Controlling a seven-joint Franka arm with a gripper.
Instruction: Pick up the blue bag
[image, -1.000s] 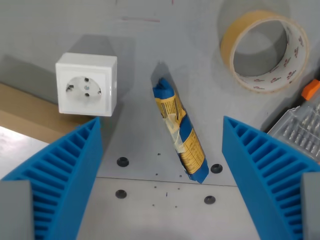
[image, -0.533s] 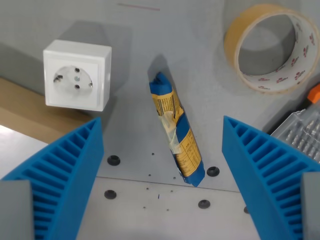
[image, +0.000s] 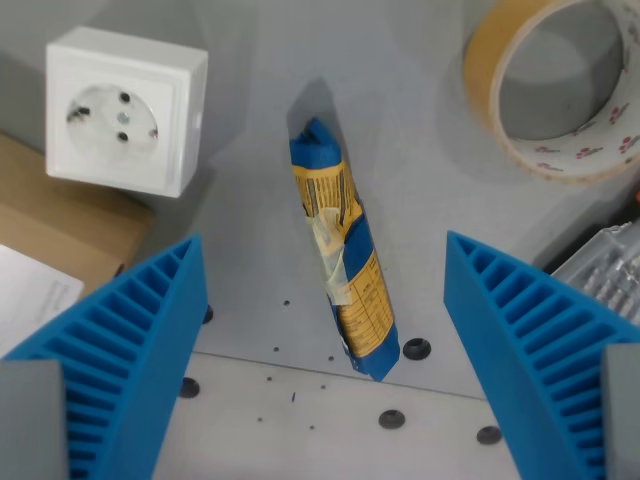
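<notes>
Framing the lower corners of the wrist view, the gripper (image: 325, 345) stands wide apart with its two ribbed blue fingers (image: 120, 350) at the view's left and right edges, and nothing is held between them. Between those fingers lies the blue bag (image: 340, 265), a slim blue and yellow packet patched with pale tape, resting flat on the grey table (image: 250, 200) and running lengthwise away from the camera, slightly slanted so its near end sits toward the view's right. Compared with a second ago the whole scene has grown larger and slid outward, which reads as the camera, and so the arm, descending over the bag rather than any object moving; the bag itself appears undisturbed. That suggests the approach is under way and the grasp not yet begun: both fingers are well clear of the packet, pointing straight down at the table. Closing across its narrow width looks feasible once the tips reach table level. Further off, a white wall socket (image: 120, 110) sits at the view's upper left, partly over a brown board (image: 60, 225). A roll of tan adhesive tape (image: 555, 85) lies at the upper right, near a clear plastic case (image: 615, 270) at the right edge.
</notes>
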